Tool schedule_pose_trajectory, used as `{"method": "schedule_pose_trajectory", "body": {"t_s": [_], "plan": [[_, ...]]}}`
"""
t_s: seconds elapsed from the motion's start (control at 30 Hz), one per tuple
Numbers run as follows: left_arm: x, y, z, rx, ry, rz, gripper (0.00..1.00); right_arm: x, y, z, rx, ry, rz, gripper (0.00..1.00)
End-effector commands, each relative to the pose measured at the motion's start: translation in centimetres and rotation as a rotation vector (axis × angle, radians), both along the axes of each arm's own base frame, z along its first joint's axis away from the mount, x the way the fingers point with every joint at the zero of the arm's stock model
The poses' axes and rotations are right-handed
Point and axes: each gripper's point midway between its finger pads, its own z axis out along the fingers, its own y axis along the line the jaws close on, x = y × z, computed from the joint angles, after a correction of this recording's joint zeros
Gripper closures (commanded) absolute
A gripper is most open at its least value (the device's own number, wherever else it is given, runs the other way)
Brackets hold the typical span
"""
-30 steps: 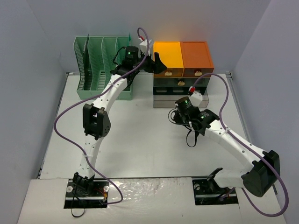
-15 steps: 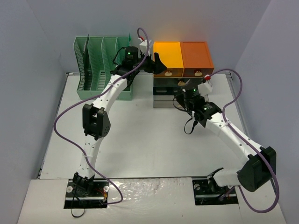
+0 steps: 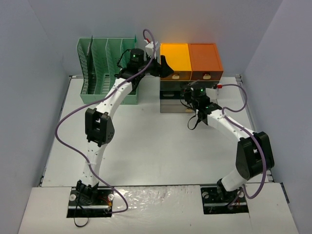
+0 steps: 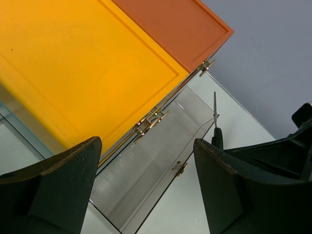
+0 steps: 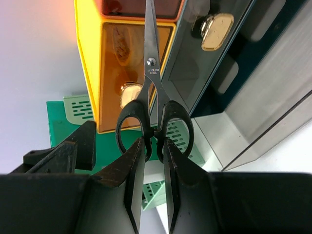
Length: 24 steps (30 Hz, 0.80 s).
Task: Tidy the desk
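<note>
While the right claw [image 5: 153,146] is pinched shut, its two fingers clamp the black handle loops of a pair of scissors [image 5: 151,63]. The closed blades point away from the wrist toward the front of the drawer unit [image 3: 190,61]. Just past the blades are the unit's yellow front and darker drawer fronts with gold pulls. Below the yellow top, a clear grey drawer [image 4: 146,170] is pulled part way out.

The left claw [image 4: 146,144] hangs wide open and empty above the unit's yellow and orange top, near its left front corner. The scissors' tip shows beside one of its fingers.

Left of the unit, the mint-green file rack [image 3: 105,68] stands against the far wall. Both rest at the far side of the desk [image 3: 146,146]. Its pale off-white top spreads from the arms' bases at the near edge to the far wall, with thin rails along its left and right sides.
</note>
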Motion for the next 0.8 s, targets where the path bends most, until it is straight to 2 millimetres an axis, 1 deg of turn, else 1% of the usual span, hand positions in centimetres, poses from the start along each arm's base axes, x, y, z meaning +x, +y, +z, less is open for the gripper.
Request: {"method": "schedule_pose_trajectory", "body": {"t_s": [0.0, 0.07, 0.23, 0.37, 0.7, 0.77], "plan": [[-1.2, 1.6, 2.9, 0.0, -0.018, 0.013, 0.27, 1.5, 0.2, 4.5, 0.149, -0.148, -0.05, 1.0], [-1.1, 1.7, 3.1, -0.003, -0.021, 0.015, 0.27, 1.8, -0.1, 3.8, 0.145, -0.136, -0.061, 1.0], [-1.2, 1.7, 3.3, -0.008, -0.022, 0.016, 0.27, 2.3, -0.4, 1.3, 0.139, -0.089, -0.079, 1.0], [-1.3, 1.8, 3.4, -0.005, -0.028, 0.015, 0.27, 2.3, -0.6, -0.7, 0.133, -0.054, -0.09, 1.0], [-1.4, 1.9, 3.3, -0.001, -0.027, 0.016, 0.27, 2.2, -1.3, -4.4, 0.086, 0.031, -0.118, 1.0], [-1.3, 1.9, 3.3, -0.001, -0.026, 0.017, 0.27, 2.2, -1.4, -5.5, 0.076, 0.054, -0.125, 1.0]]}}
